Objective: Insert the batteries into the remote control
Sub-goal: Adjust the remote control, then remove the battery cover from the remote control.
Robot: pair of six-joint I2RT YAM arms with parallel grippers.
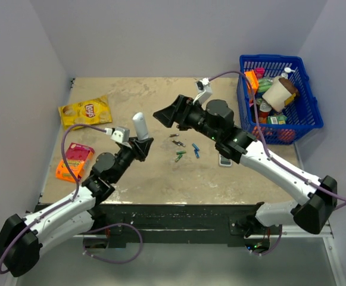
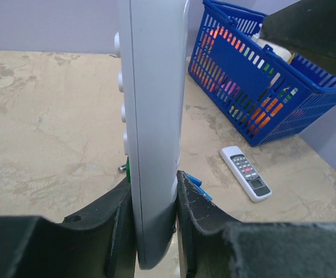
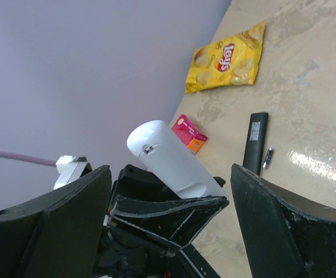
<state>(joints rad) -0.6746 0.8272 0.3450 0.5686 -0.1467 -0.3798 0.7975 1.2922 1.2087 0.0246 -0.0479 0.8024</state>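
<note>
My left gripper is shut on the lower end of the slim white remote control and holds it upright above the table. In the left wrist view the remote stands between the black pads. My right gripper is open and empty, just right of the remote's top and pointing at it. In the right wrist view the remote's back cover faces me between my spread fingers. The green batteries lie on the table; a green sliver shows behind the remote.
A blue cell and dark cells lie by the green ones. A grey-white buttoned remote lies right of them, a black remote on the table. A blue basket stands far right, a yellow chip bag and pink box left.
</note>
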